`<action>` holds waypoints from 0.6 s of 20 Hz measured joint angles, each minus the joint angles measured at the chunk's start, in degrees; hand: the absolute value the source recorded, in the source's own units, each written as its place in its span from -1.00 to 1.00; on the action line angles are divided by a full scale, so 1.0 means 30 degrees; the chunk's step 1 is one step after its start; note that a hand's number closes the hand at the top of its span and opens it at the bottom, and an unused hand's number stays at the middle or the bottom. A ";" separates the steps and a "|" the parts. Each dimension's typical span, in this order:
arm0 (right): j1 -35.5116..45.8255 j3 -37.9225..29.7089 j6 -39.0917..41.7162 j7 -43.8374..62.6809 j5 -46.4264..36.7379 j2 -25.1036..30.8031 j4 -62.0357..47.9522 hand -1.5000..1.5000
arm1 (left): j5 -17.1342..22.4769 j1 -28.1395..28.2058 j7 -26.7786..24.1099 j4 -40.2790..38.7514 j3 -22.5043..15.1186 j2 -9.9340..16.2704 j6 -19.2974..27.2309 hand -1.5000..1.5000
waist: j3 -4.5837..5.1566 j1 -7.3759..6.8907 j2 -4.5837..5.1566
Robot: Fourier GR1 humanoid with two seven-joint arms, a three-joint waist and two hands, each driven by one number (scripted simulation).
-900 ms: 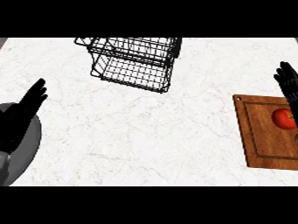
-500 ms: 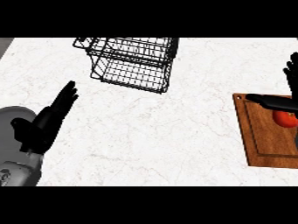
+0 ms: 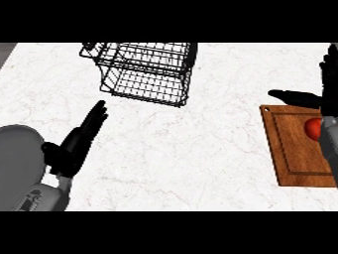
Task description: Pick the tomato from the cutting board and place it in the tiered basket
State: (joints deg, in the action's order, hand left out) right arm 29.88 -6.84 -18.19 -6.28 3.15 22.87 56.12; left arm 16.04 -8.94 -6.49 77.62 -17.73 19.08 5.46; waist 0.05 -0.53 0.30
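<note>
White marbled bench (image 3: 200,149) fills the view, with a grey strip along its far left edge. Near the far edge stands a black wire basket (image 3: 145,72), tiered, with nothing visible inside it. At the right lies a wooden board (image 3: 292,149), and the red tomato (image 3: 314,128) sits on its far half, partly hidden by the right forearm. The right hand (image 3: 336,92) hangs over the board's far edge, just beyond the tomato, fingers straight and pointing away, thumb spread out to the left; it holds nothing. The left hand (image 3: 76,141) is at the lower left over bare bench, fingers straight and together, holding nothing, well apart from basket and board.
</note>
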 measured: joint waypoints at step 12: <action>0.1484 0.6467 0.8021 1.0602 -0.5745 0.7530 0.1437 -1.00 | -0.0182 0.0309 -0.0380 -0.0351 0.0113 -0.0177 -0.0012 0.00 | 0.0174 0.0354 -0.0364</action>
State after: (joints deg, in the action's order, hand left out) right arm 34.33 12.57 5.87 25.53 -14.08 45.46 60.43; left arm 15.49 -8.01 -7.63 76.56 -17.39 18.55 5.43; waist 0.58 0.53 -0.79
